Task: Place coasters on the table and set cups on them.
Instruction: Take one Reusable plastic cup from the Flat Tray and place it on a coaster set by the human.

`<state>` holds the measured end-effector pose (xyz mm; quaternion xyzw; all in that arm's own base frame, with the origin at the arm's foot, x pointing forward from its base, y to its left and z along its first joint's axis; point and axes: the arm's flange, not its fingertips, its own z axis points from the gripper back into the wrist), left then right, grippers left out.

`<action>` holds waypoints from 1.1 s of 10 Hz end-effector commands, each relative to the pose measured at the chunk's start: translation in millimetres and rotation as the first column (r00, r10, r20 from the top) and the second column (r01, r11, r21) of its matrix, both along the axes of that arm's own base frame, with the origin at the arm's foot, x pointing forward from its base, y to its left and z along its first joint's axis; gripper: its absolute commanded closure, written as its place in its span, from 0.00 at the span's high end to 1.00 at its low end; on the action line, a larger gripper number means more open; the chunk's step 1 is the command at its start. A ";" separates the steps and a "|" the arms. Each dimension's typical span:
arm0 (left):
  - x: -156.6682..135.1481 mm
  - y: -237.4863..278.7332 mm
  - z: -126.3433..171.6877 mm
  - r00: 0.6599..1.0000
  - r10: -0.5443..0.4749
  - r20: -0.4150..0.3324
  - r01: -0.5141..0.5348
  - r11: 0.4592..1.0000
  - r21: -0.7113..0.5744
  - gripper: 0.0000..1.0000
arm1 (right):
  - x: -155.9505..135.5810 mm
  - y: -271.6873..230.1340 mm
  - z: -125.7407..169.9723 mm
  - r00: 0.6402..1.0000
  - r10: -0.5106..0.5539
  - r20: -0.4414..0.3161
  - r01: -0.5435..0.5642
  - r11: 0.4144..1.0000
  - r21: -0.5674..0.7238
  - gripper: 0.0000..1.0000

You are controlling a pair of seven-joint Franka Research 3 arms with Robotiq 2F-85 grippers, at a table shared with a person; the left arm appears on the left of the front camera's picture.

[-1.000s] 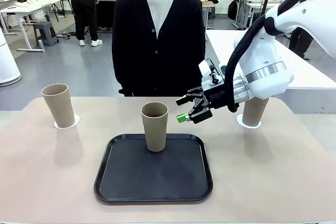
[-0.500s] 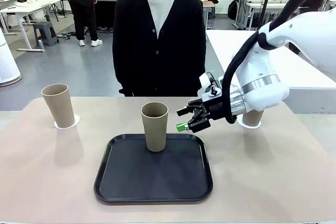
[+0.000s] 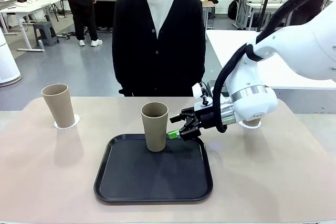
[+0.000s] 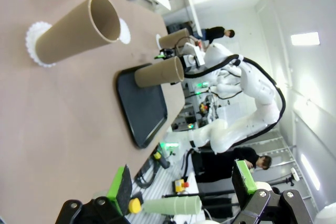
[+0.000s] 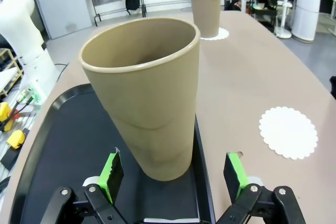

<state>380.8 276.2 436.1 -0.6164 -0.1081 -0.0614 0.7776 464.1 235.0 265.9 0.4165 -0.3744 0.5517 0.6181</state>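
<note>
Front view: two cups (image 3: pixel 62 105) seated on coasters (image 3: pixel 66 123) near desk (image 3: pixel 273 171) far corners, third cup (image 3: pixel 155 126) on tray (image 3: pixel 152 179), bare coaster (image 5: pixel 288 131) waiting, right tool (image 3: pixel 176 128) open beside it.

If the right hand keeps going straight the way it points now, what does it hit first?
Most likely the cup standing on the black tray: it sits directly ahead, between the open right hand's green pads. Nothing else lies between them.
</note>
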 end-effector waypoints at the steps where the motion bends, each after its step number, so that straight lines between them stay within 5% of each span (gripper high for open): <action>1: -1.3 0.7 3.7 1.000 0.003 -0.002 -0.003 1.000 -0.006 1.00 | 3.9 12.2 -6.2 0.999 0.008 0.031 -0.008 1.000 0.009 1.00; 11: -1.3 0.7 3.7 1.000 0.003 -0.002 -0.003 1.000 -0.006 1.00 | -9.1 40.4 -3.8 0.993 0.120 0.015 -0.120 0.992 0.030 1.00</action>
